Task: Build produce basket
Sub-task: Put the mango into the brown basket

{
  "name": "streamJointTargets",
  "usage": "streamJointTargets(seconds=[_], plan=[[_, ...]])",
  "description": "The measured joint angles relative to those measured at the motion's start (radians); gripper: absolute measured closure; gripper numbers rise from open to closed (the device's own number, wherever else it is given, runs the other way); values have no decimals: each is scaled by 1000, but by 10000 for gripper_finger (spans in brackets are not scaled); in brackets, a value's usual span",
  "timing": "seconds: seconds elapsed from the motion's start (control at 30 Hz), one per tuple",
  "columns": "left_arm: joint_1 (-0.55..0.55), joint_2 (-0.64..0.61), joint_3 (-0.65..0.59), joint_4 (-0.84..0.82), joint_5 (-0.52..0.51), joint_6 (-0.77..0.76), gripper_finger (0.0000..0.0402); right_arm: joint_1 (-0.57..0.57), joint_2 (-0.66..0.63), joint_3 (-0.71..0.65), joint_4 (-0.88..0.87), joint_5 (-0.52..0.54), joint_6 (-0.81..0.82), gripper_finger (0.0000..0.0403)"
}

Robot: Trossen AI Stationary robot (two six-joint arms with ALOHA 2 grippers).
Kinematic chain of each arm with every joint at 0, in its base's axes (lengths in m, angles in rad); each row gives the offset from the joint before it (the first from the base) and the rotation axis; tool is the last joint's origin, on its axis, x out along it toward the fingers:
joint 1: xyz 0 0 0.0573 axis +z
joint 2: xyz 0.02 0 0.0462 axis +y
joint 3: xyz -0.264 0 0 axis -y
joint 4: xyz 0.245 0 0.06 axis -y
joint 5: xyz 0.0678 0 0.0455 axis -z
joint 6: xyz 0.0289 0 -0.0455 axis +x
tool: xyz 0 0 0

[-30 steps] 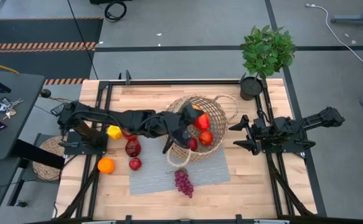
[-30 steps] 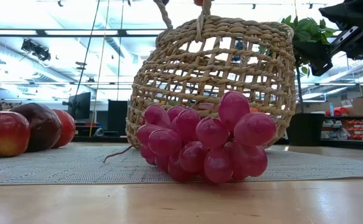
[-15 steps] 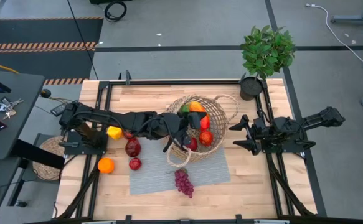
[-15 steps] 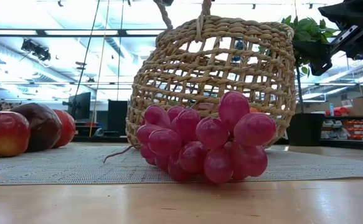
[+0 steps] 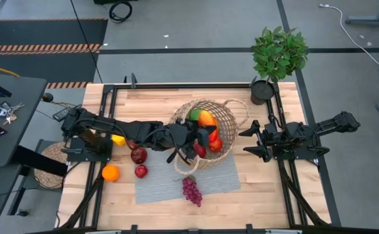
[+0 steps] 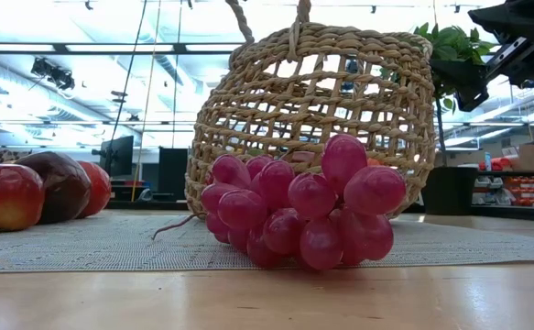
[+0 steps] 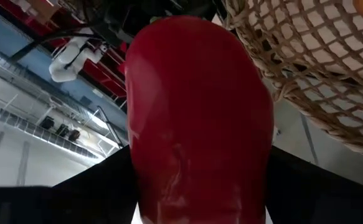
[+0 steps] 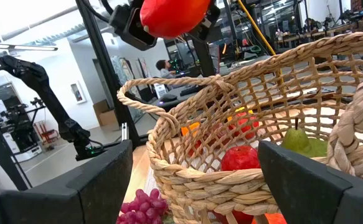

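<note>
At frame center, the left gripper [image 5: 210,135] clamps a red pepper [image 7: 197,118] above the basket [image 5: 231,116]; the right gripper [image 5: 253,142] gapes empty.

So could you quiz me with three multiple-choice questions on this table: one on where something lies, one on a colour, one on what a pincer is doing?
1. Where do the purple grapes lie?
A. inside the basket
B. on the grey mat in front of the basket
C. beside the potted plant

2. What colour is the piece the left pincer carries?
A. red
B. green
C. purple

3. What is the right pincer doing?
A. gripping a handle
B. lifting an orange
C. waiting open beside the basket

Answers: 1 B, the high view shows the grapes on the mat. 2 A, the red pepper fills the left wrist view. 3 C, it holds nothing.
</note>
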Motion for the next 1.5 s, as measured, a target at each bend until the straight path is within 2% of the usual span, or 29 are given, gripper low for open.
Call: streamJointTargets(seconds=[0.1, 0.23, 0.33, 0.53, 0.63, 0.77, 1.03, 1.2, 1.33, 1.5], plan=[[9, 0, 0, 14, 24, -154, 127, 0, 0, 0, 0, 0, 0, 55], [38, 0, 0, 115, 127, -587, 127, 0, 0, 0, 0, 0, 0, 55], [64, 0, 0, 188, 135, -860, 127, 0, 0, 0, 0, 0, 0, 55], [121, 0, 0, 185, 186, -1237, 127, 0, 0, 0, 0, 0, 0, 55], [154, 0, 0, 166, 276, -1404, 127, 0, 0, 0, 0, 0, 0, 55], [220, 0, 0, 103, 455, -1630, 127, 0, 0, 0, 0, 0, 0, 55], [341, 0, 0, 20, 765, -1952, 127, 0, 0, 0, -1, 0, 0, 55], [397, 0, 0, -13, 1026, -2118, 127, 0, 0, 0, 0, 0, 0, 55], [420, 0, 0, -24, 1223, -2211, 127, 0, 0, 0, 0, 0, 0, 55], [418, -1, 0, -23, 1384, -2274, 127, 0, 0, 0, -1, 0, 0, 55]])
